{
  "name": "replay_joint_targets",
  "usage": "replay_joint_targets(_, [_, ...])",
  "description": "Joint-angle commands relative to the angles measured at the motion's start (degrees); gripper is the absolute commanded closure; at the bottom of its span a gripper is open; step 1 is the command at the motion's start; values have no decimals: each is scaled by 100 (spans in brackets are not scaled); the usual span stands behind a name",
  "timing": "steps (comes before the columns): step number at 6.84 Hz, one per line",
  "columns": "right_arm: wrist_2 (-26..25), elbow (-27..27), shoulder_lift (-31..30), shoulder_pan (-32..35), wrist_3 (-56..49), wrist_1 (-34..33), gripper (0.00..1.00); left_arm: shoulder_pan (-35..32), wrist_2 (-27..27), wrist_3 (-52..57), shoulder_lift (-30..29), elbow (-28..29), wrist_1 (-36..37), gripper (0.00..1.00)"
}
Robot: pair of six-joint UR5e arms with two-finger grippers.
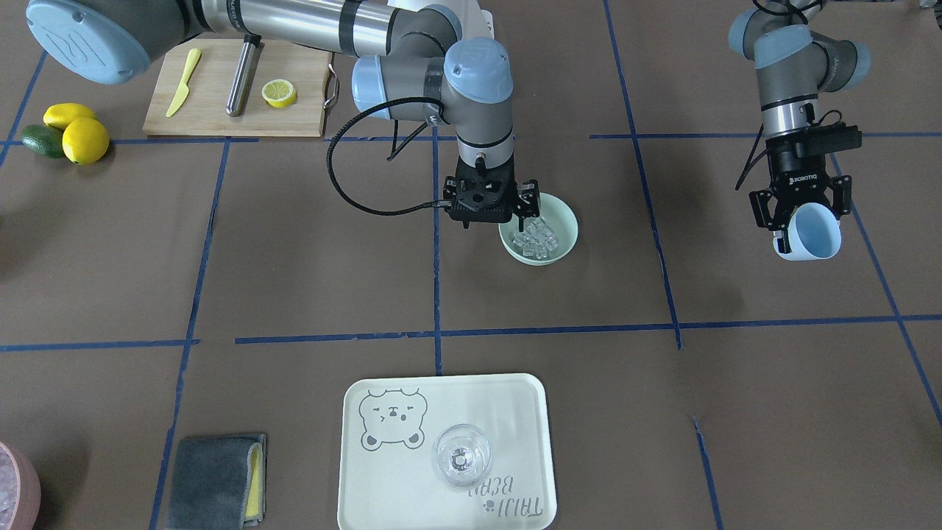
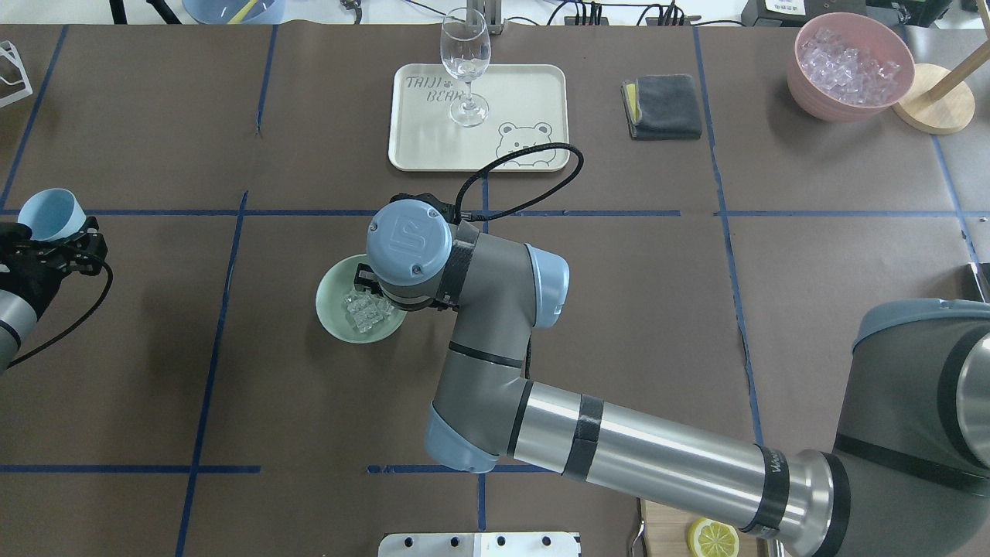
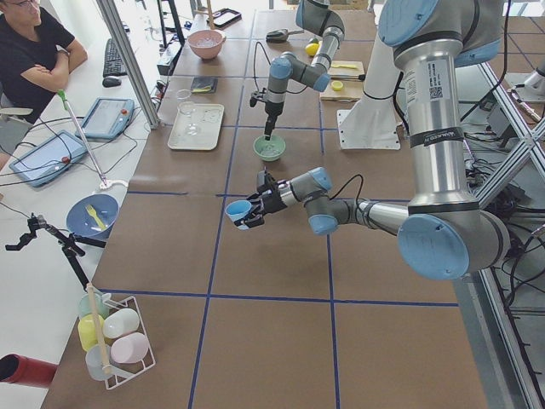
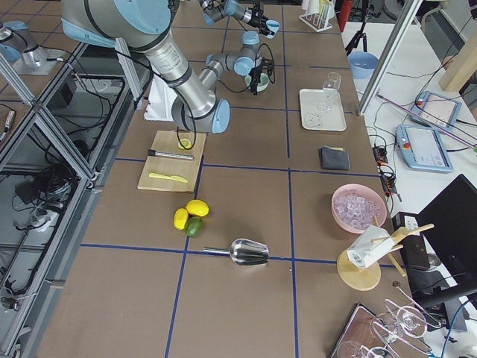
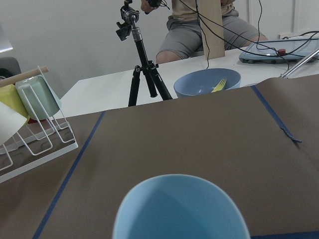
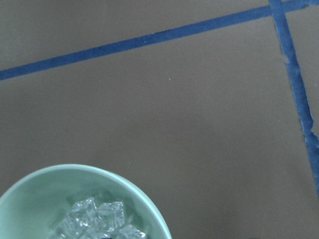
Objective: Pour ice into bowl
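Now my left claw [image 1: 801, 218] is closed on the tilted blue cup [image 1: 812, 232], well apart from the bowl [image 1: 565, 246] on the table [image 1: 294, 258]. The ice [image 1: 536, 237] lies inside the bowl. My right claw [image 1: 527, 208] hangs at its rim; it is wide open.

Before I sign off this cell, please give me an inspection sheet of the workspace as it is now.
Surface: table, brown paper cover, blue tape grid.
Job's things: bowl upright on table; ice inside it.
Clutter: tray with glass; cloth; pink bowl with cubes; board with knife and lemon half; lemons; scoop.
Grippers: left gripper shut on cup, tilted, looks empty; right gripper at bowl's rim, jaws wide open.
Cables: right cable loops off the wrist; left cable hangs likewise.
Surroundings: person seated beside table; tripod; rack.
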Motion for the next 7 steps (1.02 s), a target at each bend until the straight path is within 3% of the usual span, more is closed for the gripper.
replay_joint_targets(1, [-30,-151,59,-50,12,143,68,3,0,-7,0,-4,7,100])
replay_joint_targets(2, [-30,-143,68,-50,-32,152,100,3,0,-7,0,5,15,100])
replay_joint_targets(4, [-12,-116,60,-41,-50,160,100,3,0,-33,-18,48,15,100])
replay_joint_targets(7, [75,313,-19,99,-41,99,100,47,26,-1120,-106,426,-2,100])
